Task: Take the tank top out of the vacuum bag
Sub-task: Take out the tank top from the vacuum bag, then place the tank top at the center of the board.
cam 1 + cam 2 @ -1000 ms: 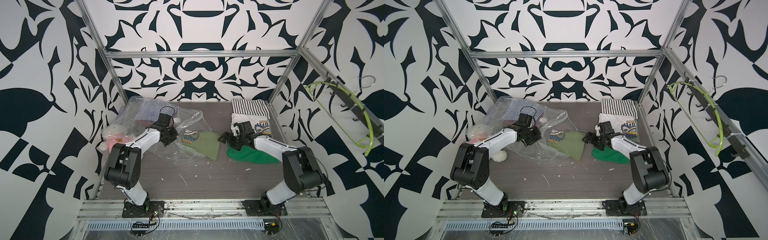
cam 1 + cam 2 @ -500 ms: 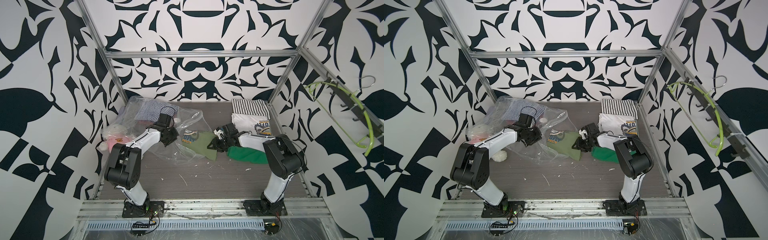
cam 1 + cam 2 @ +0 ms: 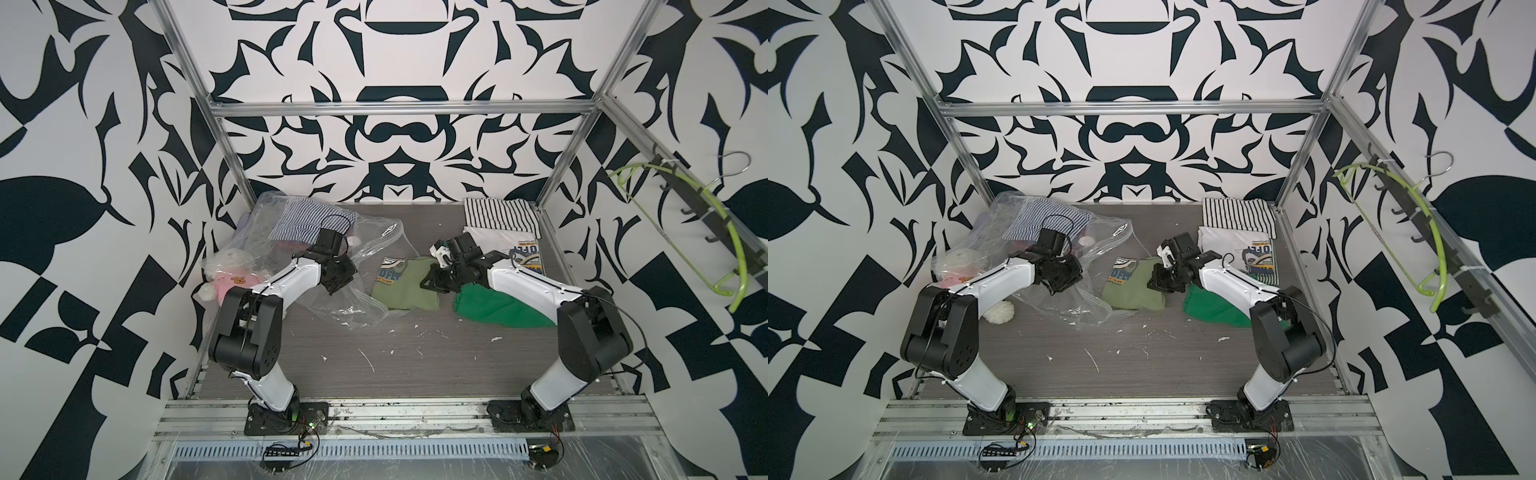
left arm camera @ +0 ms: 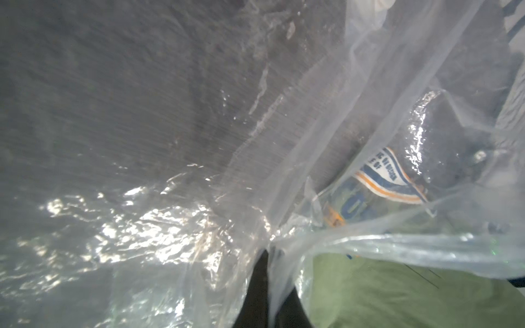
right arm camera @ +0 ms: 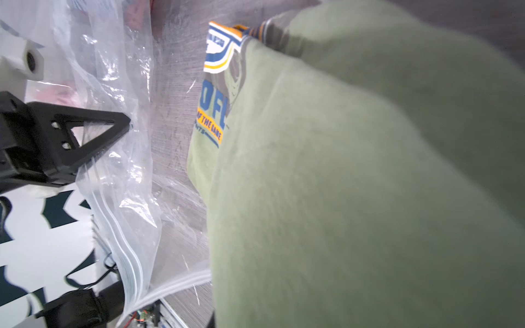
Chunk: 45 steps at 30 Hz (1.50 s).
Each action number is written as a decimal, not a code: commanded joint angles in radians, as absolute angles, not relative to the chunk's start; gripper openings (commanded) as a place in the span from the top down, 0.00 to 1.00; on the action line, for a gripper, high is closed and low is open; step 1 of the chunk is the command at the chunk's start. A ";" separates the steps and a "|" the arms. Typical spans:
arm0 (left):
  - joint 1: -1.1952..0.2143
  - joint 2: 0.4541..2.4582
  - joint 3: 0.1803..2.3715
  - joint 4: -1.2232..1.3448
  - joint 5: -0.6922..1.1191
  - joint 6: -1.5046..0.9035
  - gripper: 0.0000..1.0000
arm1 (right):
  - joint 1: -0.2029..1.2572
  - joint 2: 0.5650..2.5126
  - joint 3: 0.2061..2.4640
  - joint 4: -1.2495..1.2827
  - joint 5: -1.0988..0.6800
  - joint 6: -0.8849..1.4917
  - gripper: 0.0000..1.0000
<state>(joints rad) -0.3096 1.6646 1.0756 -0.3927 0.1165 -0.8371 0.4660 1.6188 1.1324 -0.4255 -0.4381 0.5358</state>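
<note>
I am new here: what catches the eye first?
The large clear crinkly plastic vacuum bag sprawls at the table's far left, pinched by the left hand. Beside its mouth, mid-table, lies the olive-green printed tank top, its edge gripped by the right hand.

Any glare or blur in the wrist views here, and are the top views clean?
Left wrist: glare patches on the vacuum bag haze much of the frame, the tank top muted behind it. Right wrist: the tank top, close up, is soft and out of focus, its print crisper. Both top views: evenly lit, sharp.
</note>
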 commanded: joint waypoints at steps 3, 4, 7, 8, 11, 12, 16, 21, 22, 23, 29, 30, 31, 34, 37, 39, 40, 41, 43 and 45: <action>-0.307 1.692 1.071 -0.399 0.110 -0.830 1.00 | 0.439 1.525 1.218 -0.576 -0.353 0.441 1.00; -0.308 1.693 1.073 -0.399 0.111 -0.830 1.00 | 0.426 1.520 1.228 -0.601 -0.354 0.429 1.00; -0.308 1.698 1.077 -0.395 0.118 -0.833 1.00 | 0.378 1.510 1.266 -0.677 -0.363 0.377 1.00; -0.308 1.700 1.078 -0.394 0.119 -0.832 1.00 | 0.358 1.509 1.284 -0.712 -0.367 0.353 1.00; -0.308 1.703 1.078 -0.392 0.120 -0.833 1.00 | 0.313 1.509 1.341 -0.801 -0.364 0.287 1.00; -0.308 1.704 1.078 -0.391 0.121 -0.833 1.00 | 0.299 1.512 1.363 -0.836 -0.364 0.258 1.00; -0.309 1.708 1.078 -0.386 0.123 -0.837 1.00 | 0.257 1.531 1.430 -0.959 -0.338 0.183 1.00; -0.311 1.714 1.085 -0.385 0.127 -0.841 1.00 | 0.208 1.552 1.480 -1.056 -0.307 0.157 1.00; -0.311 1.714 1.085 -0.385 0.126 -0.838 1.00 | 0.205 1.552 1.486 -1.067 -0.298 0.154 1.00; -0.311 1.714 1.086 -0.386 0.125 -0.837 1.00 | 0.203 1.550 1.494 -1.084 -0.287 0.152 1.00; -0.311 1.716 1.083 -0.387 0.123 -0.835 1.00 | 0.189 1.537 1.526 -1.154 -0.257 0.151 1.00; -0.311 1.716 1.083 -0.385 0.124 -0.836 1.00 | 0.188 1.532 1.529 -1.160 -0.258 0.152 1.00; -0.311 1.715 1.083 -0.385 0.125 -0.835 1.00 | 0.186 1.526 1.535 -1.165 -0.265 0.152 1.00; -0.311 1.717 1.085 -0.384 0.124 -0.834 1.00 | 0.184 1.508 1.550 -1.166 -0.299 0.153 1.00; -0.311 1.718 1.088 -0.385 0.127 -0.833 1.00 | 0.179 1.500 1.568 -1.179 -0.308 0.145 1.00; -0.311 1.717 1.088 -0.385 0.127 -0.831 1.00 | 0.169 1.500 1.579 -1.192 -0.308 0.136 1.00; -0.311 1.717 1.088 -0.384 0.127 -0.830 1.00 | 0.160 1.500 1.586 -1.201 -0.307 0.133 1.00; -0.311 1.716 1.088 -0.385 0.126 -0.829 1.00 | 0.148 1.498 1.591 -1.210 -0.307 0.127 1.00; -0.311 1.714 1.085 -0.387 0.126 -0.827 1.00 | 0.125 1.493 1.599 -1.221 -0.308 0.115 1.00; -0.311 1.714 1.082 -0.388 0.126 -0.827 1.00 | 0.102 1.489 1.610 -1.234 -0.311 0.102 1.00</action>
<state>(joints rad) -0.3099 1.7050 1.0756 -0.3782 0.1242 -0.8371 0.1303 1.5398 1.5558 -1.2057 -0.2958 0.1371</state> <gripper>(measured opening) 0.064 0.091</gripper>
